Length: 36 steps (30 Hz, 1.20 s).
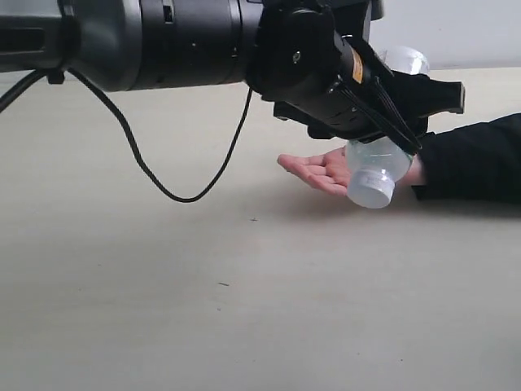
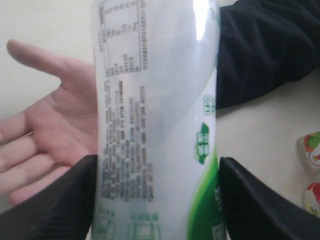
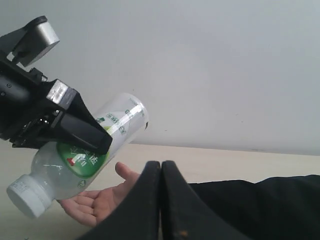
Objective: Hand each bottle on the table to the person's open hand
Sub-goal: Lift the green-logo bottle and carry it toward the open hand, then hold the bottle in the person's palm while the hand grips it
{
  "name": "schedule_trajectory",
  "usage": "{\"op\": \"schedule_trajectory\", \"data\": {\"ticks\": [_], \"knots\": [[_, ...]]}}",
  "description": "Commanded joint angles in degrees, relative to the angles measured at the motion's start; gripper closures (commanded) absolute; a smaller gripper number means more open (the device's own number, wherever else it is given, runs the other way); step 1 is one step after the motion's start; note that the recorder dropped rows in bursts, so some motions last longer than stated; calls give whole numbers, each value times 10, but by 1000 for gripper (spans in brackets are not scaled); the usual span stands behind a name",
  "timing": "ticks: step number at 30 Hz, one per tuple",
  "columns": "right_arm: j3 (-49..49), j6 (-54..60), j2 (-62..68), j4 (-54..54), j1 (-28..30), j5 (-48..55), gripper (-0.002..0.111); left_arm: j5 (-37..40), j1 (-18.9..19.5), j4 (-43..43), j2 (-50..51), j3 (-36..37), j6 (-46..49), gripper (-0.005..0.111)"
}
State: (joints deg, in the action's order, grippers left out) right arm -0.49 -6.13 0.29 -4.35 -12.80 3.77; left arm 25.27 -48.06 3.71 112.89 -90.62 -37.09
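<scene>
My left gripper (image 1: pixel 389 129) is shut on a clear bottle (image 1: pixel 376 169) with a white cap and a green-marked label, held tilted with the cap down. The bottle (image 2: pixel 155 125) fills the space between both black fingers of the left gripper (image 2: pixel 157 200). It hangs just above the person's open hand (image 1: pixel 313 171), palm up (image 2: pixel 50 135). In the right wrist view the same bottle (image 3: pixel 75 165) hovers over the hand (image 3: pixel 100 202). My right gripper (image 3: pixel 161 170) is shut with nothing in it, its tips pressed together. The table (image 1: pixel 244 309) is pale beige.
The person's black sleeve (image 1: pixel 472 159) lies on the table at the right. A black cable (image 1: pixel 163 183) droops from the left arm. Two small red-and-green-marked items (image 2: pixel 312 150) sit cut off at the edge of the left wrist view.
</scene>
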Motion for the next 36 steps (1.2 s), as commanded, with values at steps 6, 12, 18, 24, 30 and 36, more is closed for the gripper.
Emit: {"op": "schedule_trajectory", "data": {"ticks": [6, 12, 18, 24, 30, 36], "knots": [[2, 0, -3, -1, 2, 0, 108, 3, -4, -44, -3, 3, -9, 107], [2, 0, -3, -1, 2, 0, 108, -12, 1, -45, 21, 3, -121, 107], [2, 0, -3, -1, 2, 0, 108, -89, -4, -31, 37, 3, -204, 107], [2, 0, -3, -1, 2, 0, 108, -93, -7, 111, 39, 14, -344, 107], [2, 0, -3, -1, 2, 0, 108, 51, -24, 322, 39, 21, -521, 107], [2, 0, -3, -1, 2, 0, 108, 16, -40, 409, 45, 21, -621, 107]]}}
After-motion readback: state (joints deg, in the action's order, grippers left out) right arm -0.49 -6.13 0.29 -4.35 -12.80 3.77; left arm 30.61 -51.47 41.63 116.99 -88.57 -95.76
